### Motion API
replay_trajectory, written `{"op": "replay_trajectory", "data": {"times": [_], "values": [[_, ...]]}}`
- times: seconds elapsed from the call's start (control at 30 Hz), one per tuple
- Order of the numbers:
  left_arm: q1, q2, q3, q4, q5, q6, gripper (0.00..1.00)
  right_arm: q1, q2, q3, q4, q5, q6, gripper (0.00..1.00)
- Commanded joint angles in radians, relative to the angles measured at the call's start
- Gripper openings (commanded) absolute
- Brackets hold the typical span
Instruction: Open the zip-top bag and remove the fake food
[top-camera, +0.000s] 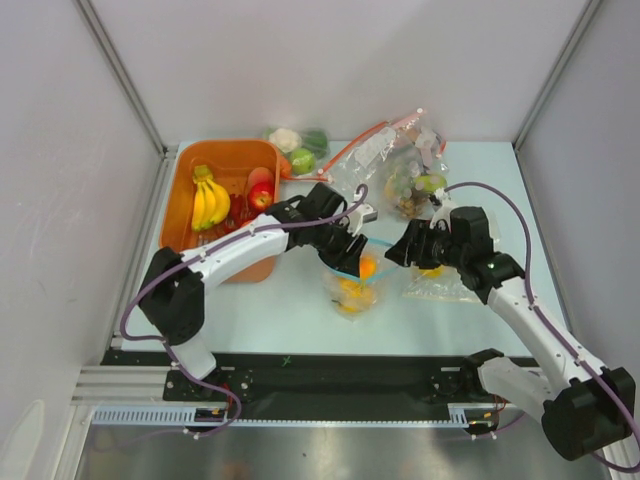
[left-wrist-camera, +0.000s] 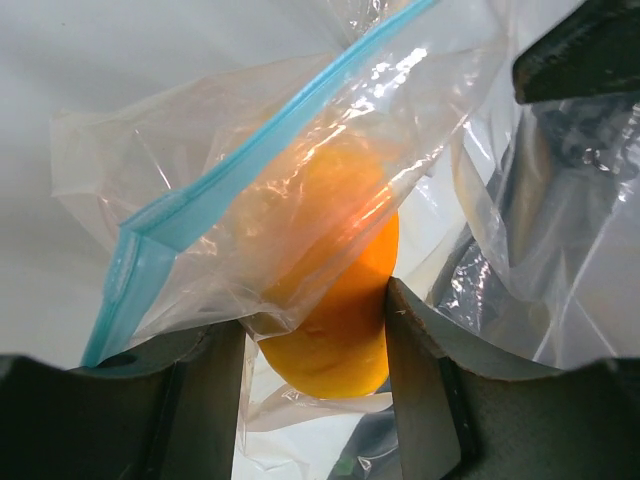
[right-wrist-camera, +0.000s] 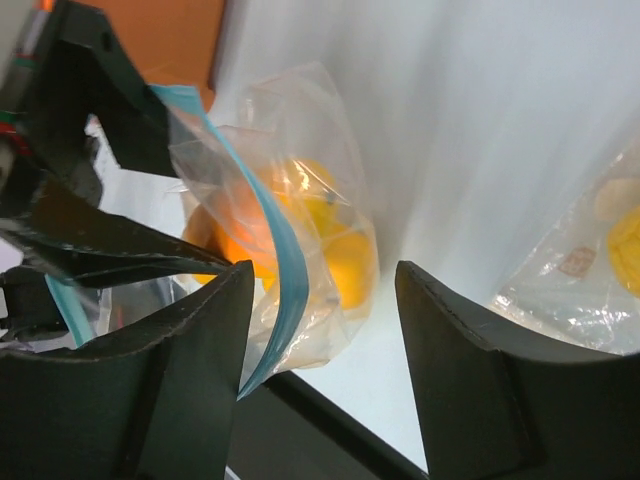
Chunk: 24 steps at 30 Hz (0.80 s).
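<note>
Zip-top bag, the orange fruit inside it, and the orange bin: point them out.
zip-top bag (left-wrist-camera: 200, 192), left wrist view, teal zip strip.
orange fruit (left-wrist-camera: 335, 340), left wrist view, lower half.
orange bin (top-camera: 238, 168), top view, bare floor.

Clear crinkly bag (top-camera: 378, 290) with a teal zip strip, standing upright, mouth gaping upward; orange and yellow plastic fruits (left-wrist-camera: 340, 320) sit inside.
</note>
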<state>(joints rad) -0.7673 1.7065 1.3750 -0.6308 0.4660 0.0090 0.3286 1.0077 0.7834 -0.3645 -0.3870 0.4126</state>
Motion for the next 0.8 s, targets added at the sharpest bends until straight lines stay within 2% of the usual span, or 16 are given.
{"op": "replay_trajectory", "data": {"times": [0.0,0.23,0.43,0.67,0.77], "values": [[-0.009,-0.03,-0.004,0.025,0.006,0.058,0.09,0.01,-0.028,0.017,0.059,-0.033,-0.041,0.64],[-0.032,-0.057,-0.017,0.036,0.074,0.126,0.11,0.047,0.026,0.03,0.107,-0.076,-0.055,0.67],[-0.032,-0.053,-0.01,0.031,0.102,0.155,0.11,0.104,0.137,0.082,0.144,-0.153,-0.077,0.68],[-0.032,-0.053,-0.016,0.036,0.089,0.172,0.11,0.184,0.239,0.096,0.151,-0.153,-0.071,0.67],[-0.032,-0.059,-0.03,0.04,0.082,0.177,0.11,0.196,0.247,0.089,0.131,-0.118,-0.064,0.63]]}}
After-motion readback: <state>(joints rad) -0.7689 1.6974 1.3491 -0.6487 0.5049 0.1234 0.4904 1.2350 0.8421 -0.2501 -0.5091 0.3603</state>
